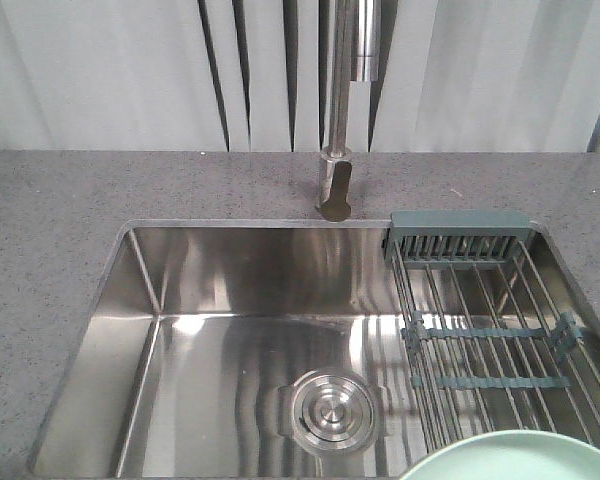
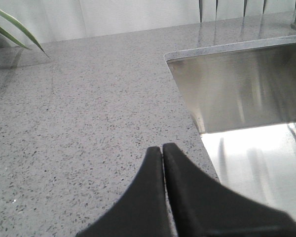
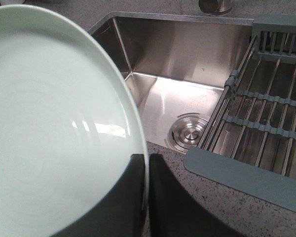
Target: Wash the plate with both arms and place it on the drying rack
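The right gripper (image 3: pixel 147 170) pinches the plate (image 3: pixel 54 123) by its rim, one finger on each face. I'd say that grip leaves the broad surface free for washing. The sink (image 1: pixel 260 270) lies just ahead of this gripper, and the drying rack (image 3: pixel 266 113) is ahead to its right, spanning that end of the basin. The left gripper (image 2: pixel 162 148) has its jaws pressed together on nothing and hangs over the counter (image 2: pixel 64 123), apparently waiting. I can read no brand, label or writing anywhere.

plate (image 3: pixel 54 123): glossy, smooth | sink (image 1: pixel 230 285): shiny brushed steel | counter (image 2: pixel 79 123): speckled stone, polished | drying rack (image 1: pixel 460 222): steel wires, plastic bars
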Tool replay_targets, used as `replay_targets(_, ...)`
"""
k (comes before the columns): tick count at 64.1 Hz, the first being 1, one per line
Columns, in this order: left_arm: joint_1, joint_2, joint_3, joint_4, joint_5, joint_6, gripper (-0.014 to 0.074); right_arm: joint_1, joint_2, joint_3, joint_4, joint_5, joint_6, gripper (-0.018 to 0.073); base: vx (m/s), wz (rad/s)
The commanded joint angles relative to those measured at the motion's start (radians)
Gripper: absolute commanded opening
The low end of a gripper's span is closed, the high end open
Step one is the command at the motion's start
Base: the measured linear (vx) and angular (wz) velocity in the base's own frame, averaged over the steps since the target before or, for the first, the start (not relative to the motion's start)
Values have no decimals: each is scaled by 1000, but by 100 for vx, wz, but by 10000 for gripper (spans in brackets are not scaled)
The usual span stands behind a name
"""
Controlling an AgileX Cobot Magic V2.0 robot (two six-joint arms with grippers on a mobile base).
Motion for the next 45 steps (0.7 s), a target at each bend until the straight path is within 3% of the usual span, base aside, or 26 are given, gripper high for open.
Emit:
replay_targets(1, -8, -14, -26, -3, -69, -6, -6, -6, 19, -22, 23, -73, 0, -4, 2, -1)
replay_targets(45, -8, -14, -26, -3, -64, 1, -6, -6, 19, -22, 23, -73, 0, -4, 0, 0)
